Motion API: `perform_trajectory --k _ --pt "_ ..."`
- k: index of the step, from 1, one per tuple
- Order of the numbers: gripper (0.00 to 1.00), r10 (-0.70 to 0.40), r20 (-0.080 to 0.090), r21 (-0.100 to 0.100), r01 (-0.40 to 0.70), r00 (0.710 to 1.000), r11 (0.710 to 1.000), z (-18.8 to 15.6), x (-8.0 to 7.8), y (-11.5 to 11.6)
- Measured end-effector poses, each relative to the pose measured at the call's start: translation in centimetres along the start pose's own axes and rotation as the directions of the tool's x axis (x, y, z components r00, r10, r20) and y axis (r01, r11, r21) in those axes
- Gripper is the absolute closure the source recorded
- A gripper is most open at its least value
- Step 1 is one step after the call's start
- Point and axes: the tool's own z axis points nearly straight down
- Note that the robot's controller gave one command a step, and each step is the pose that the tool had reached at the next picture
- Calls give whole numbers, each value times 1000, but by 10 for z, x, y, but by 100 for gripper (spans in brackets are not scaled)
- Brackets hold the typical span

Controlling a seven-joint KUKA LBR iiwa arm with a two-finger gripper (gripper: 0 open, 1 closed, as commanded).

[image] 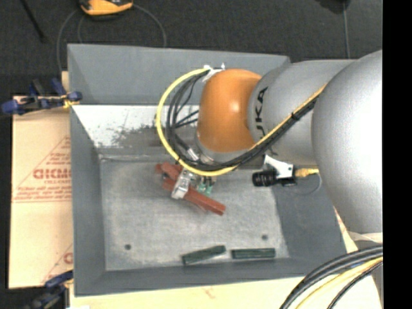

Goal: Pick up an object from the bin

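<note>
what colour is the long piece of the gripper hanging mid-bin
Reddish brown; the long piece shows best in the camera view.

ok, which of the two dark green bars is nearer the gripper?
The tilted bar on the view's left; the level bar lies further right, away from the gripper.

The arm (309,127) is filling the far middle and right of the bin (87,237), closing off entry from there. Its red-brown gripper fingers are hanging slantwise over the mid-floor. A green bar (203,255) and a second green bar (253,253) are lying end to end by the near wall, crowding that edge. The left floor is lying open, as is the strip between gripper and bars.
</note>
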Motion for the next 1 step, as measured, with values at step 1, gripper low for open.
perform_trajectory --k 1 --pt "100 0 3 -2 0 1000 1000 -11 -1 0"
